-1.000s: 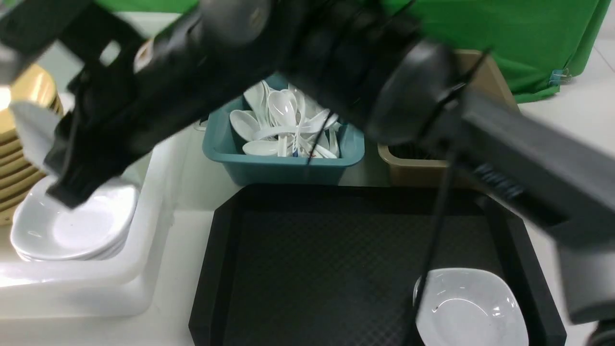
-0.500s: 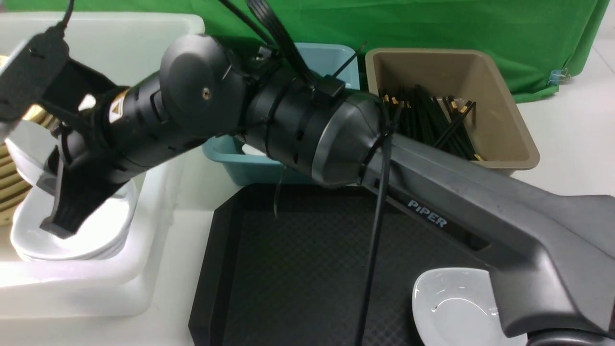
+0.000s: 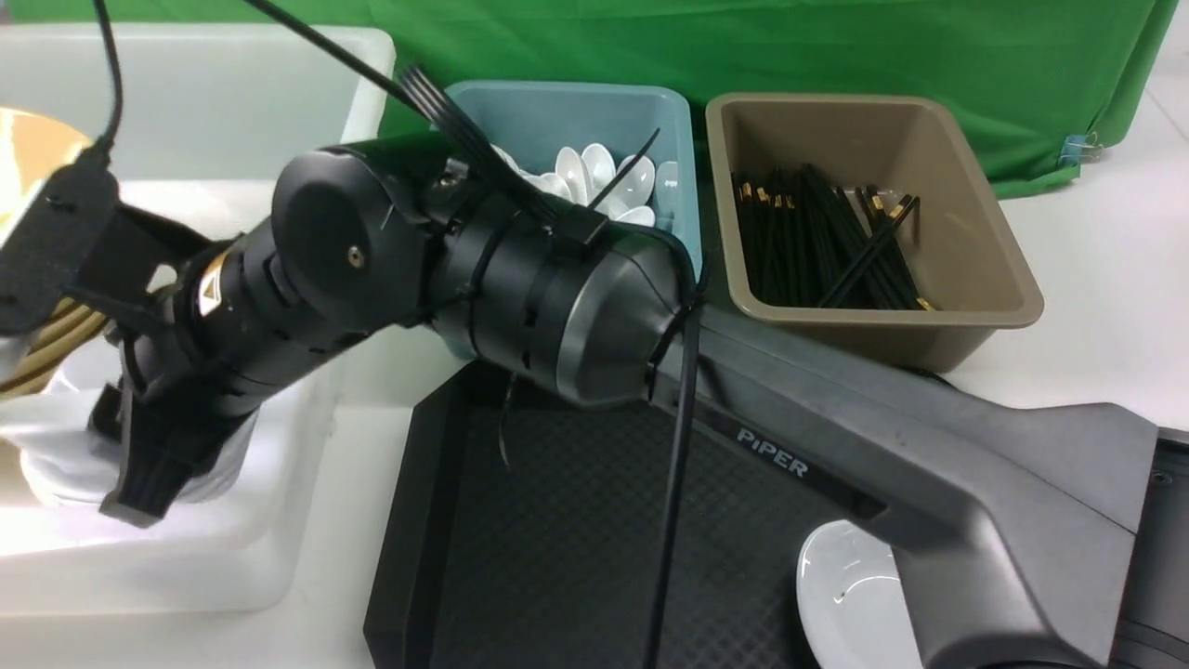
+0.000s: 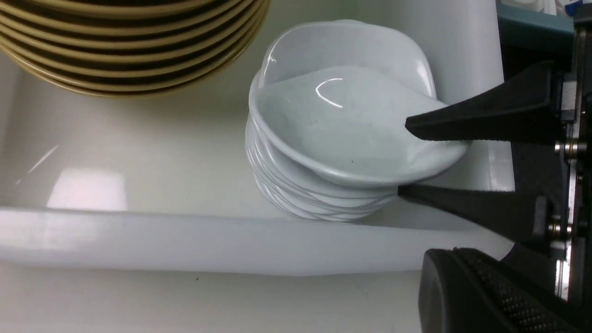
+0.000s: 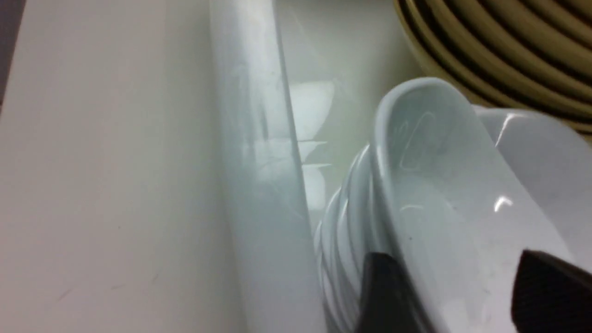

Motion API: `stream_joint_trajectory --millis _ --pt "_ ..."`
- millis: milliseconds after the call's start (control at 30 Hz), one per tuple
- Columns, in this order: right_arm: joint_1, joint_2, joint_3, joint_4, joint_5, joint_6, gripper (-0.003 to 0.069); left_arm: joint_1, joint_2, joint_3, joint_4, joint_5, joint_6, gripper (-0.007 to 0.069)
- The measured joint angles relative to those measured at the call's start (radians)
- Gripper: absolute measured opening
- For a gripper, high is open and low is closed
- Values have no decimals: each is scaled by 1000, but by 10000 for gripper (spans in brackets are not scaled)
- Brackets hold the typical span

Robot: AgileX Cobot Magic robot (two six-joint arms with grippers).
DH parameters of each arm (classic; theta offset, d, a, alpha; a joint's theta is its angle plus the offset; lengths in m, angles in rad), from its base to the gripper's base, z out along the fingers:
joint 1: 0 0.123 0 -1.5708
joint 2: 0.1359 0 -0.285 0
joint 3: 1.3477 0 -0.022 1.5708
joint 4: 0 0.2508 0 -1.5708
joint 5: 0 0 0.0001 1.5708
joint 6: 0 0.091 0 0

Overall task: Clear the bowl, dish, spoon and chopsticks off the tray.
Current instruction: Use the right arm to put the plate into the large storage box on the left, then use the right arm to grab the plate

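My right gripper (image 3: 130, 455) reaches left into the white bin (image 3: 214, 557). Its jaws stand apart on either side of the rim of a white dish (image 4: 333, 125), and it is open. That dish lies tilted on top of a stack of white dishes (image 4: 314, 199). Stacked mustard-yellow bowls (image 4: 129, 41) stand beside the stack. A second white dish (image 3: 841, 595) sits at the near right of the black tray (image 3: 557, 539), half hidden by my right arm. Only a dark part of my left gripper (image 4: 444, 286) shows, outside the bin's near wall. It is shut and holds nothing that I can see.
A teal bin (image 3: 673, 139) with white spoons (image 3: 604, 177) stands behind the tray. A brown bin (image 3: 975, 279) with black chopsticks (image 3: 827, 242) is to its right. My right arm (image 3: 790, 437) lies across the tray. A green cloth hangs at the back.
My right arm has moved down into the white bin. Its jaws have spread, and the dish it carried now rests on the stack.
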Motion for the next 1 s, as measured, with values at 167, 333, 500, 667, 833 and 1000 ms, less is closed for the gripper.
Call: stream_joint_trajectory --millis 167,333,500,667,833,1000 --pt "-6 -69 0 -23 115 141 566 -19 6 0 4 0 1 -2" --pt "-47 -197 -2 -138 270 248 520 -91 40 0 -9 0 1 -2" --pt "-184 -353 105 -427 408 416 96 -252 158 -3 -66 -3 17 -2" --pt "-381 -548 468 -456 417 502 54 -474 333 -53 -47 -38 31 -2" --pt "-489 -762 927 -451 365 553 244 -749 540 -171 -26 -87 99 -2" --pt "-469 -886 1303 -357 139 575 526 -886 721 -244 -34 -143 207 -1"
